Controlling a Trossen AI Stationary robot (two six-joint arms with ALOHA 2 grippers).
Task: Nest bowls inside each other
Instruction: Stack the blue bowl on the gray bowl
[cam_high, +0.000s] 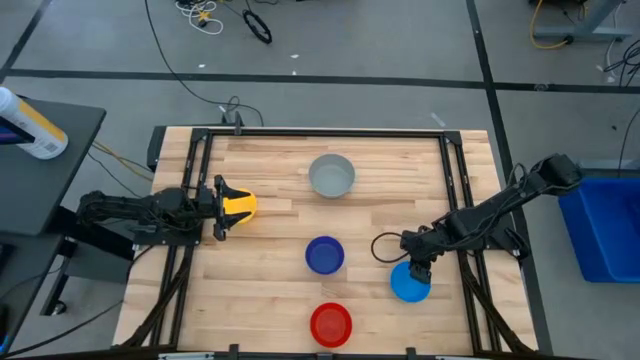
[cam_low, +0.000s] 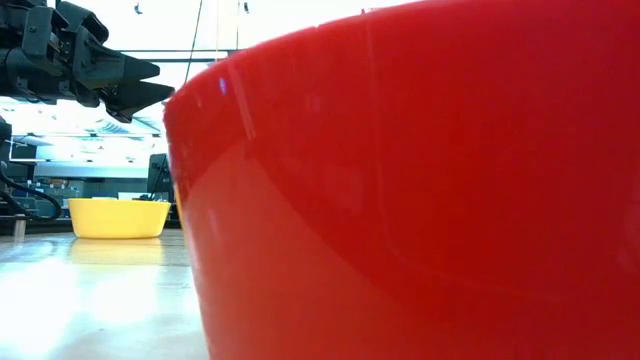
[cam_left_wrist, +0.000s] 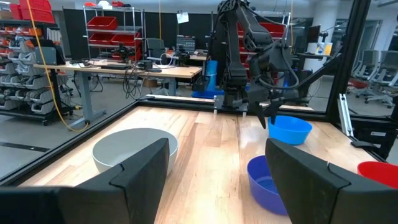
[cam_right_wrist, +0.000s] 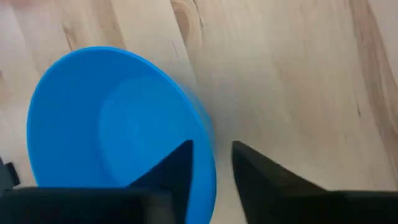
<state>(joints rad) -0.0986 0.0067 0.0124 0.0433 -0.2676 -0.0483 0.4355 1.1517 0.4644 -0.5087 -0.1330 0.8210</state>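
Note:
Five bowls rest on their bases on the wooden table: grey (cam_high: 331, 175) at the far middle, dark blue (cam_high: 324, 255) in the centre, red (cam_high: 331, 324) at the near edge, yellow (cam_high: 241, 207) at the left, light blue (cam_high: 408, 285) at the near right. My right gripper (cam_right_wrist: 211, 149) slants down over the light blue bowl (cam_right_wrist: 112, 124), open by a narrow gap. One finger is inside the rim (cam_right_wrist: 210, 177) and one outside. My left gripper (cam_high: 220, 207) waits open and level above the yellow bowl (cam_low: 118, 217), clear of it. My right gripper straddles the light blue bowl's rim (cam_right_wrist: 210, 177) from above, slanting down. One finger (cam_right_wrist: 177, 171) stands inside the bowl and the other (cam_right_wrist: 255, 174) outside. I cannot tell whether either finger touches the wall. The bowl sits on the table.
Black frame rails (cam_high: 455, 190) run along the table's left and right sides. A cable loop (cam_high: 385, 247) lies beside my right gripper. A blue bin (cam_high: 605, 225) stands off the table's right. The red bowl (cam_low: 420, 180) fills most of the low view.

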